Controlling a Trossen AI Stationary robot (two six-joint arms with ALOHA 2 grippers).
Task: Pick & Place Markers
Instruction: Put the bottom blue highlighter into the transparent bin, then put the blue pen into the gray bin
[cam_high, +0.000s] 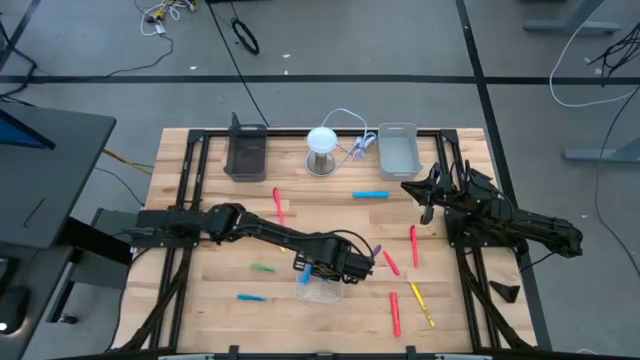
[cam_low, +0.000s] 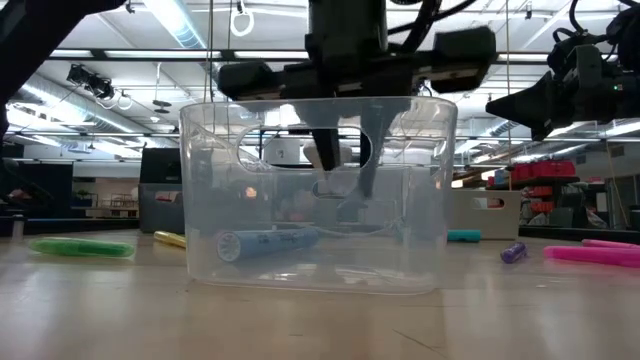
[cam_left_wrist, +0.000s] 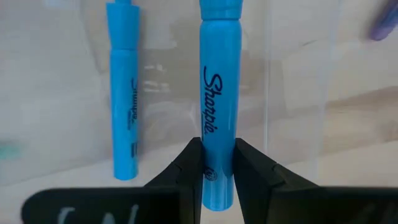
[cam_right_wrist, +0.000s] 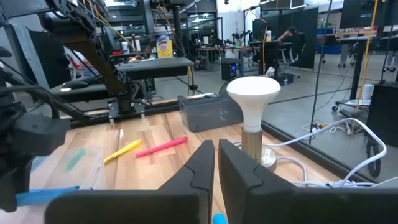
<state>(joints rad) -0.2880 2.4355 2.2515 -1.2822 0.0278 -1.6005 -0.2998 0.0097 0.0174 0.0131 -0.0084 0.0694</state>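
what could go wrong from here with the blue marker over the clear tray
1. The left end effector grips the blue marker only near one end, so it may swing or slip on release and land outside the clear tray.
2. The tray looks light; the fingers reaching into it could nudge or tip it when withdrawing.
3. A second blue marker already lies in the tray; the dropped one might bounce off it.

Clear tray (cam_high: 322, 291) at table (cam_high: 200, 300) front centre; markers (cam_high: 402, 300) scattered right; two trays (cam_high: 397, 150) at back.
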